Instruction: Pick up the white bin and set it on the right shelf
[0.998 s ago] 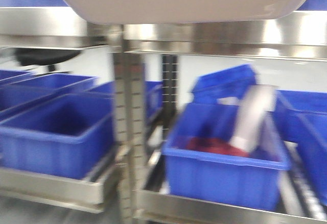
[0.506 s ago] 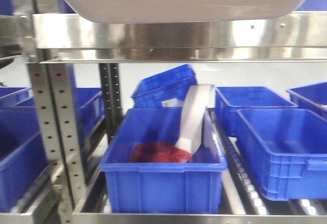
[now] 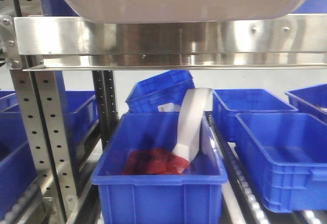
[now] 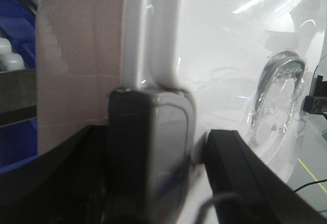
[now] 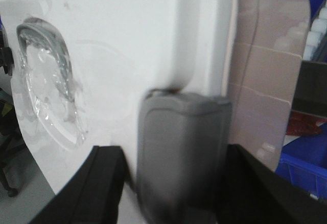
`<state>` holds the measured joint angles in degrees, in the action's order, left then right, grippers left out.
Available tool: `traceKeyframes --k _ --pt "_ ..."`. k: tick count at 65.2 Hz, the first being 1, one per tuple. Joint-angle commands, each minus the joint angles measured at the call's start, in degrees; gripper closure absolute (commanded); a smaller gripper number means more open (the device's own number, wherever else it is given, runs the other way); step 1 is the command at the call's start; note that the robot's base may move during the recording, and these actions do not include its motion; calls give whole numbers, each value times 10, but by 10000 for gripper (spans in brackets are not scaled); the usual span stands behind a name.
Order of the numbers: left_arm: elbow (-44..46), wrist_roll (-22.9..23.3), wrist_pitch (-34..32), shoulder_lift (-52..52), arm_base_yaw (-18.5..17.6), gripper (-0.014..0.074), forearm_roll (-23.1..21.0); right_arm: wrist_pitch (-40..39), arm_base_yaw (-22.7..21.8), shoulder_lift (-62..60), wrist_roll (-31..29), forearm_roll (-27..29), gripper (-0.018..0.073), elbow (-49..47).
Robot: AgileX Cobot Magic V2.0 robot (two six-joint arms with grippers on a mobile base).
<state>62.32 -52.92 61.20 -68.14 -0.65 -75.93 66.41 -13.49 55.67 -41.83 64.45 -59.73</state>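
- Left claw (image 4: pixel 156 147) is clenched on the bin (image 4: pixel 230 45). Its black fingers (image 4: pixel 245 178) stand on either side of a grey clip (image 4: pixel 150 132) at the bin's end, close against it.
- Right claw (image 5: pixel 173 157) grasps the bin's opposite end in the same way, its fingers (image 5: pixel 97 188) flanking the other clip (image 5: pixel 184 132).
- Both wrist views are blurred near the fingers, so the exact contact is hard to see.
- The bin's lid (image 5: pixel 127 40) is glossy white, with a moulded handle (image 4: pixel 278 96) set in a hollow. The wall (image 4: pixel 71 71) below the rim is pale pinkish.
- In the front view the bin fills the top edge, showing its flat underside and rounded corners.
- It sits just above the shelf (image 3: pixel 173 38), and its lower edge overlaps the top of the shiny front rail. I cannot tell whether it touches the rail or is apart from it.
- A perforated upright (image 3: pixel 48 147) carries the rail at the left.
- Below the rail a blue crate (image 3: pixel 158 193) stands nearest the camera. It holds a red heap (image 3: pixel 153 162) and a pale strip (image 3: pixel 193 122) that leans tilted against the back wall.
- Behind it a tilted crate (image 3: pixel 158 89) rests at an angle.
- To the right stand a near crate (image 3: pixel 286 168) and, behind it, a far crate (image 3: pixel 250 106). The two are just beside each other.
- More blue crates show at the left edge, past the upright.
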Motion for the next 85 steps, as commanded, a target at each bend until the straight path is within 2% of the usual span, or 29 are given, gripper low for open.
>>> traceKeyframes --k 1,85 --pt "19 -1 61 19 -13 335 -102 62 7 -9 -8 95 136 -19" --pt "19 -1 61 19 -13 335 -102 62 7 -9 -8 95 136 -19"
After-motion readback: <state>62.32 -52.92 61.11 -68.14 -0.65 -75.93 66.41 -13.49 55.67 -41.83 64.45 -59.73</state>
